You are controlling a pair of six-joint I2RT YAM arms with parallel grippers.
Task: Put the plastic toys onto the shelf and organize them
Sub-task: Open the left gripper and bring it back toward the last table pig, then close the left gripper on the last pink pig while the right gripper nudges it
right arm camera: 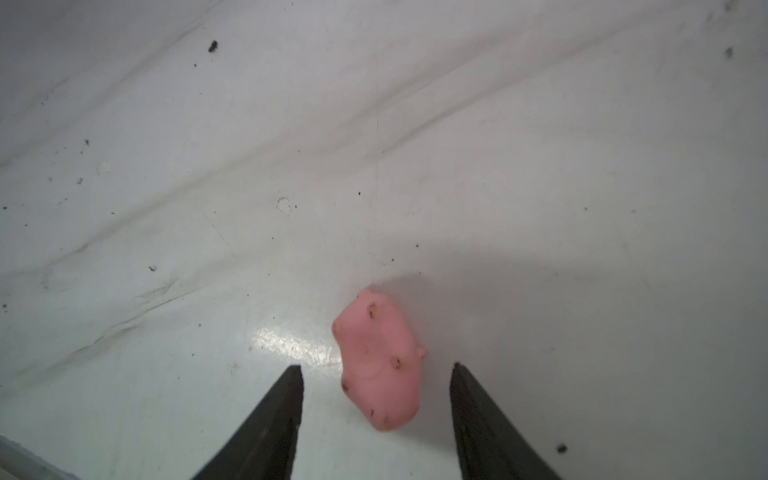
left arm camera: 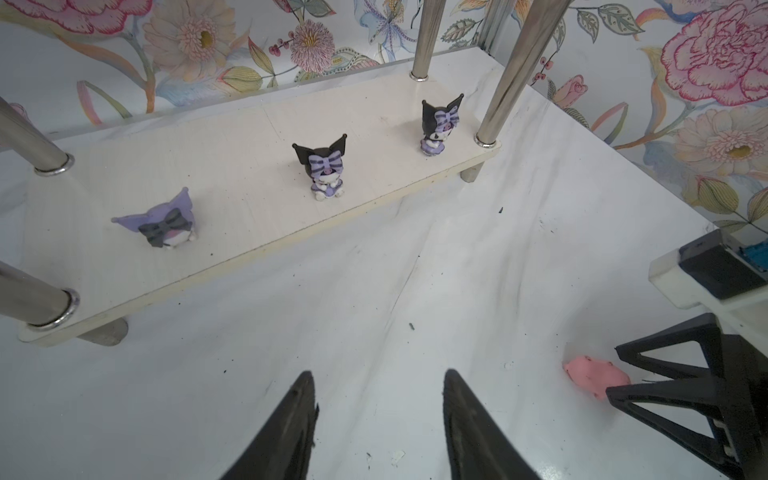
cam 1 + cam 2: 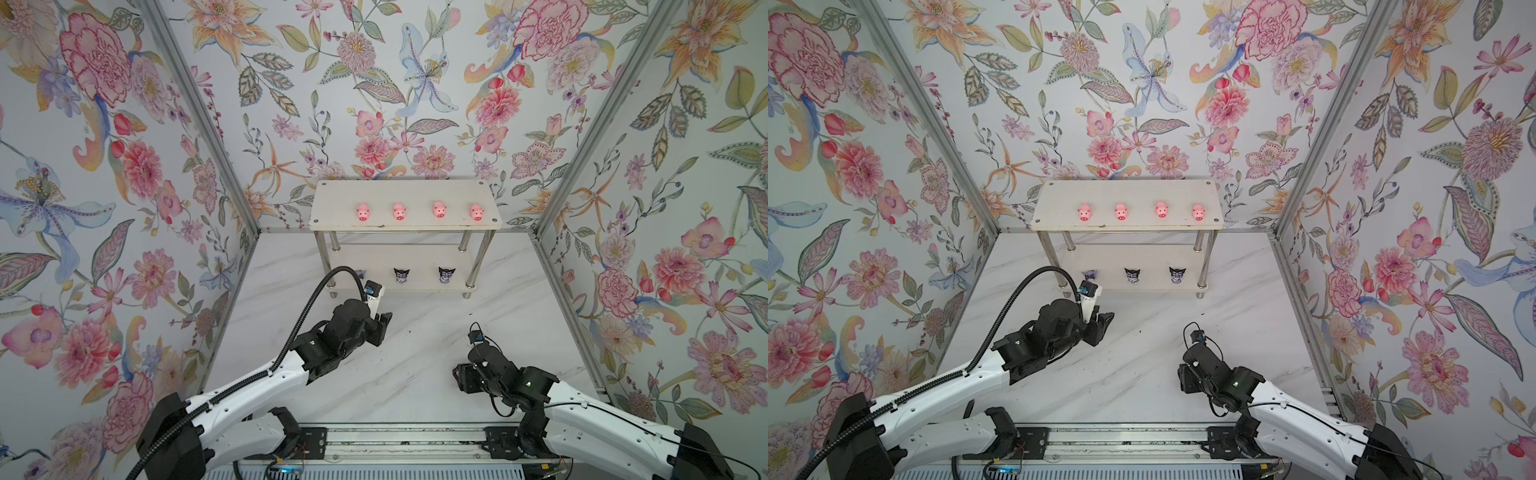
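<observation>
Both top views look down from high toward the shelf (image 3: 415, 195) at twelve o'clock; both low, close wrist views share one pig (image 1: 378, 361).

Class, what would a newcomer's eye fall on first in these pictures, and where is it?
Loud floral wallpaper covers all three walls. Four pink pigs line the top board of the shelf, with three purple-and-black figurines on the lower one. A fifth pig lies tipped on the table between the open jaws of the right gripper.
</observation>
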